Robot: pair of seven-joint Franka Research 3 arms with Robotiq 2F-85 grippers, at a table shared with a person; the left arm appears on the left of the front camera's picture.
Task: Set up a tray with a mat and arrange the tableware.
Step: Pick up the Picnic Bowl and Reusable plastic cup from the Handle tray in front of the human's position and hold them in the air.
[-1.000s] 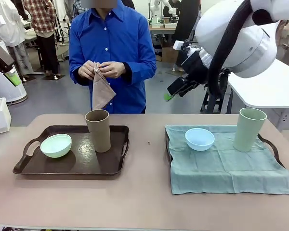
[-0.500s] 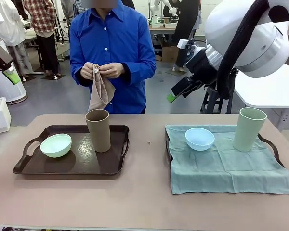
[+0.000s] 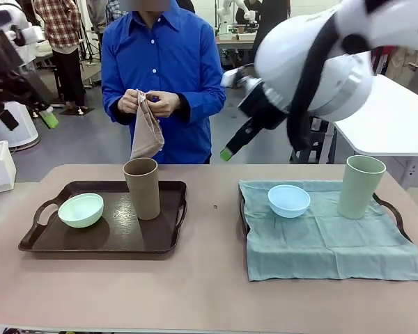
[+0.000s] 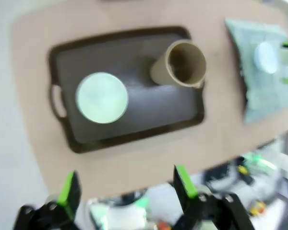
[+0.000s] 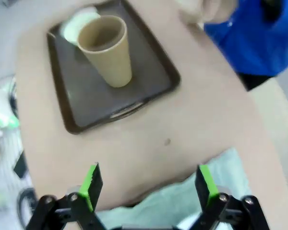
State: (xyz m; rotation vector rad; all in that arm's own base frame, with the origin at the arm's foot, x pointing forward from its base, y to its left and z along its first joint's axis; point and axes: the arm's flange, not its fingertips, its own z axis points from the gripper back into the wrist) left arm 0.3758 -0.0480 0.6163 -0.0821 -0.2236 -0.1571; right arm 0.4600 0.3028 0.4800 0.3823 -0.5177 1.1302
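Right fingers (image 5: pixel 92 184), released and empty, swing leftward; left fingers (image 4: pixel 68 190), also released, shift; tall brown matte tumbler (image 3: pixel 142 188) stays.

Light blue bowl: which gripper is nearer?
Right. The right gripper hovers high, just left of the light blue bowl; the left gripper hangs past the dark tray, much farther.

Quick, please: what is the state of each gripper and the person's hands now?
Left gripper: open, holding nothing.
Right gripper: open, holding nothing.
Person's hands: both holding a hanging beige-brown cloth.
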